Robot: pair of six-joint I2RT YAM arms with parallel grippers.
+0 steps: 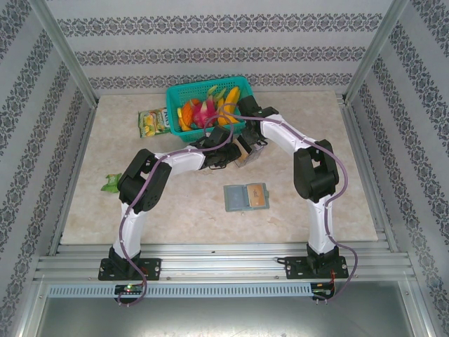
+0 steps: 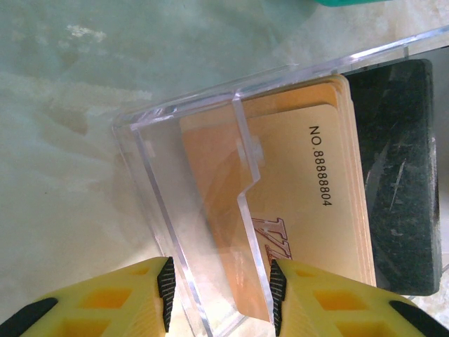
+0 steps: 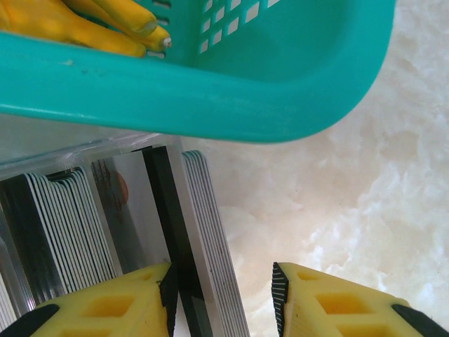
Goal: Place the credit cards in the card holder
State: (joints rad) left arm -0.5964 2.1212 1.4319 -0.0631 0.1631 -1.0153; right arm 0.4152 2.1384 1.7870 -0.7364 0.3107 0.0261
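**Desk:** Below the teal basket (image 3: 210, 91), top centre of the overhead frame, we see both arms over the clear box (image 1: 250, 151). Which step?

**Photographer:** We judge it the picking of a card. The credit cards (image 2: 302, 210) stand upright in that box.

**Desk:** And the fingers?

**Photographer:** The right fingers (image 3: 330, 302) stand open astride a dark card (image 3: 165, 210) and the striped stack, with bare counter (image 3: 337, 196) before the right-hand pad. The left fingers (image 2: 112, 302) straddle a box compartment; we cannot tell whether they press it.

**Desk:** Next?

**Photographer:** We think: pinch one card, lift it, then carry it to the card holder (image 1: 245, 197), which lies open at lower centre, well apart.
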